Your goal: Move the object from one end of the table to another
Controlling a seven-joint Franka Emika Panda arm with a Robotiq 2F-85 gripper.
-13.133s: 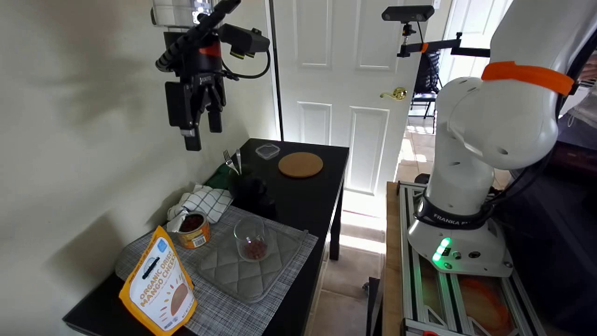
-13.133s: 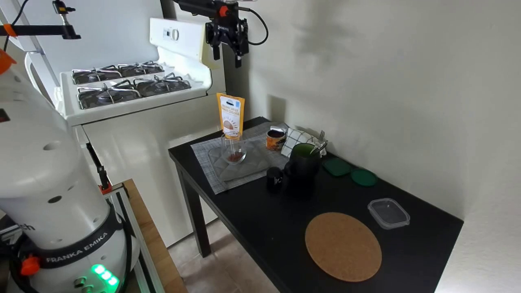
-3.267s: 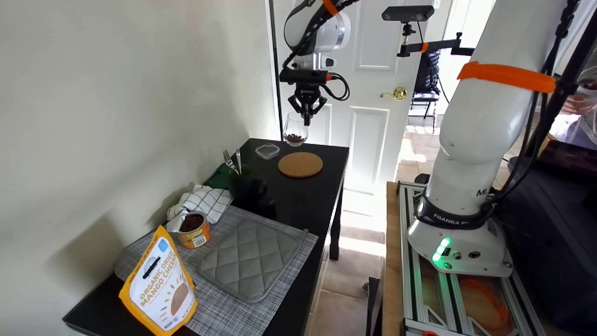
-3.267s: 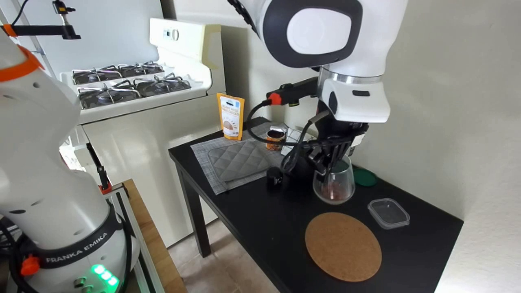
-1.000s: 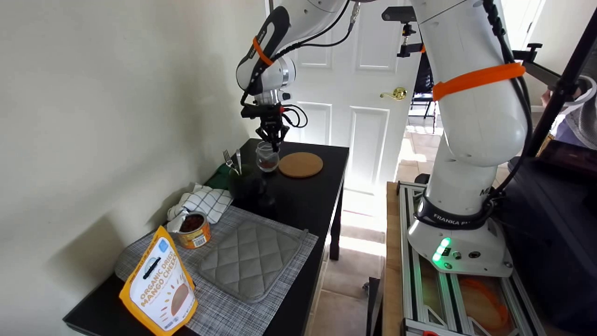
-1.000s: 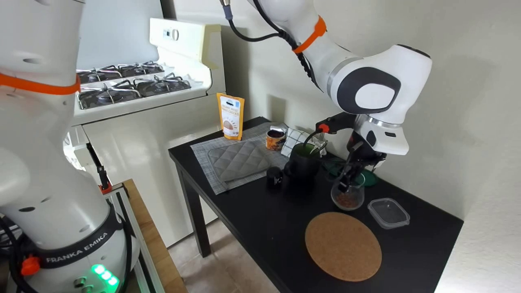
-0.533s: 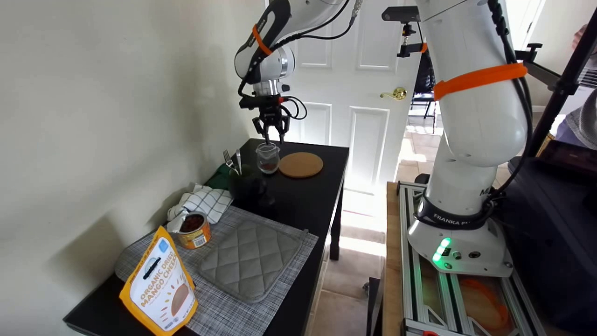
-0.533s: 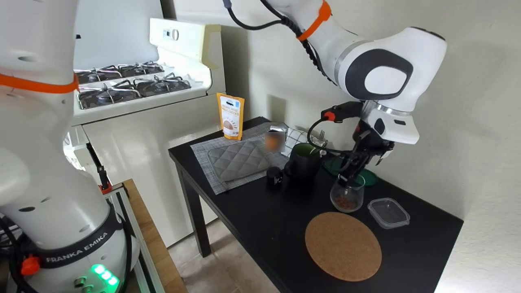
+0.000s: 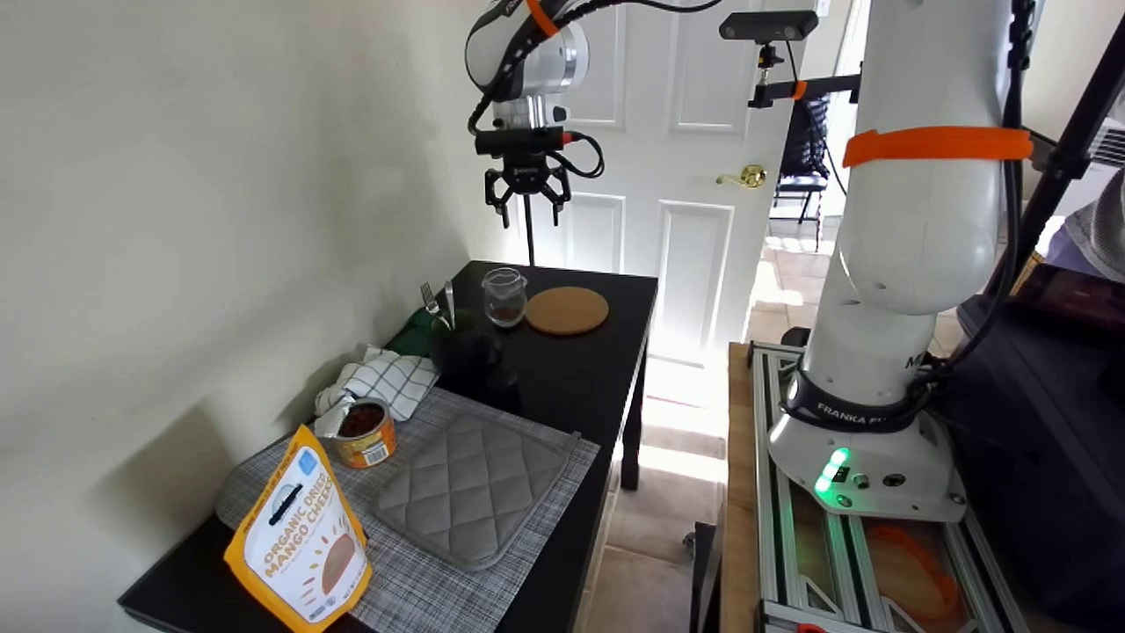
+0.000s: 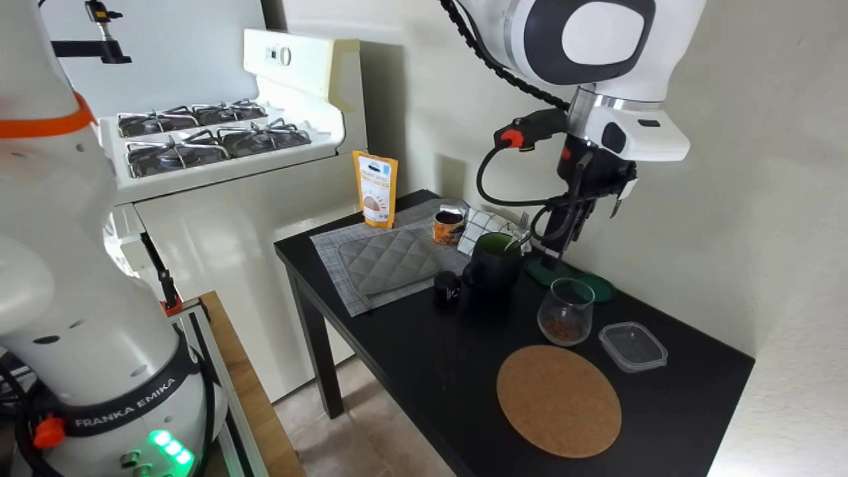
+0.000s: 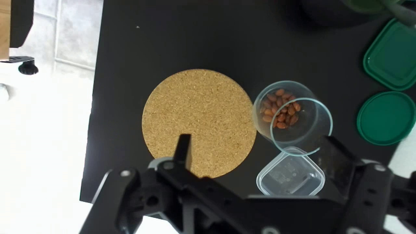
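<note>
Tumbler (image 10: pixel 565 315) stands between cork disc (image 10: pixel 558 401) and green lids (image 11: pixel 386 118), hand (image 9: pixel 531 220) spread wide above.

1. Tumbler (image 11: pixel 305 117): clear glass, colourless; nuts (image 11: pixel 281 117) inside, reddish brown.
2. Cork disc (image 11: pixel 199 123), at the tumbler's nine o'clock in the wrist view: tan, finely speckled darker.
3. Round lid (image 11: pixel 386 118), at three o'clock there, and squarish lid (image 11: pixel 395 55), at two: plain green.
4. Tabletop (image 11: pixel 195 39): solid black.
5. Gripper (image 9: pixel 530 218): black.
6. Mug (image 10: pixel 493 271): black outside, green inside.
7. Oven pad (image 9: pixel 475 492), at the tumbler's six o'clock in an exterior view: grey, quilted in diamonds.
8. Placemat (image 9: pixel 413 580) under it: mottled grey weave.
9. Pouch (image 9: pixel 303 545), at seven o'clock there: orange-yellow, white panel, brownish lettering, blue square.
10. Cloth (image 9: pixel 391 382), at eight o'clock: white, crossed by thin dark checks.
11. Tin (image 9: pixel 360 453): orange label, white barcode patch.
</note>
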